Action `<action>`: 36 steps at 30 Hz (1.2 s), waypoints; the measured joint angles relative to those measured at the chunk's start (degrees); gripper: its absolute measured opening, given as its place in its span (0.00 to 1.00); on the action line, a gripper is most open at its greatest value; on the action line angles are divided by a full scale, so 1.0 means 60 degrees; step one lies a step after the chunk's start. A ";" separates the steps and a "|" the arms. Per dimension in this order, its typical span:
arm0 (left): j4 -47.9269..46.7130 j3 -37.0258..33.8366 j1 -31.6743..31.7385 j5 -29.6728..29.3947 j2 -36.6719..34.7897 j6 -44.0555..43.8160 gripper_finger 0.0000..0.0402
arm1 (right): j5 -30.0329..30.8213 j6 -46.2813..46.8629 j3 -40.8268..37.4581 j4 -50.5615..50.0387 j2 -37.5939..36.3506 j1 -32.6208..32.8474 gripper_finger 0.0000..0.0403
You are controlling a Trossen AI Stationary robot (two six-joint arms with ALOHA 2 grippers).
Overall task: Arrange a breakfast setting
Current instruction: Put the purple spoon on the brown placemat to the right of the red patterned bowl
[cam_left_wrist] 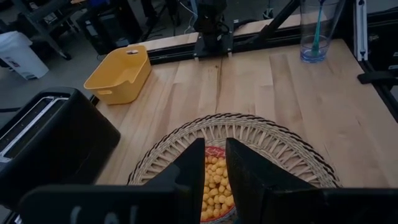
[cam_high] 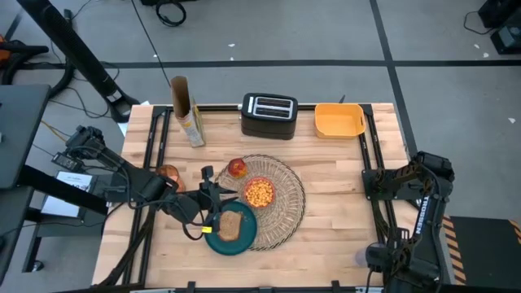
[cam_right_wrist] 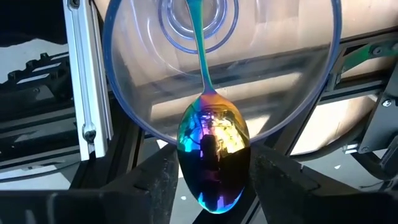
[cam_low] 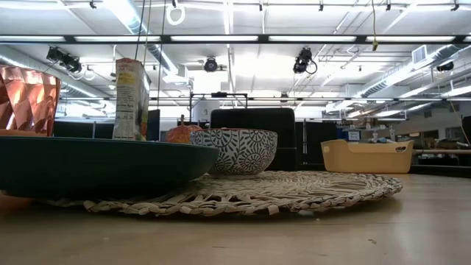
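Roughly centred on the pale wooden table (cam_high: 342,212): a round placemat (cam_high: 286,203) of woven straw, open-weave and lacy at the rim. Overlapping its near-left edge, a dark teal plate (cam_high: 244,238), smooth, shallow and round, carrying a browned toast slice (cam_high: 230,225) with a rounded top. Just beside the plate, on the mat's middle, a small bowl (cam_high: 260,192), red at the rim, patterned blue and white outside, heaped with little yellow cereal balls. Behind the bowl, at the mat's far-left edge, a shiny red apple (cam_high: 237,168). Off the mat to the left, a faceted translucent orange cup (cam_high: 168,174), standing on the wood.

Well apart from all this, at the table's near-right corner: a clear round tumbler (cam_right_wrist: 280,93) holding the spoon (cam_right_wrist: 208,112), teal in the handle, mirror-bright and rainbow-tinted in the oval bowl, sticking up out of the glass. Right pincer (cam_right_wrist: 214,154) closely flanking that oval end; cannot tell whether pinching it or just short of contact.

Left pincer (cam_high: 221,193) high over the mat between plate and bowl, aimed at the cereal, narrowly spread and pinching nothing.

Along the far edge: a boxy black toaster (cam_high: 269,115), a yellow-orange square bin (cam_high: 339,120) with rounded corners, and a printed carton (cam_high: 191,122).
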 joint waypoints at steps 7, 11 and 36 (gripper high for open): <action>0.0000 0.0000 0.0000 0.0000 0.0001 -0.0001 0.18 | -0.0007 -0.0004 0.0000 -0.0046 -0.0007 -0.0004 0.44; 0.0000 0.0000 0.0000 0.0000 0.0000 -0.0004 0.18 | -0.0032 -0.0207 0.0000 -0.0097 -0.0007 -0.0004 0.43; -0.0066 -0.0004 0.0000 0.0000 0.0000 -0.0080 0.18 | -0.0508 0.1603 0.0000 -0.0657 -0.2044 -0.0066 0.42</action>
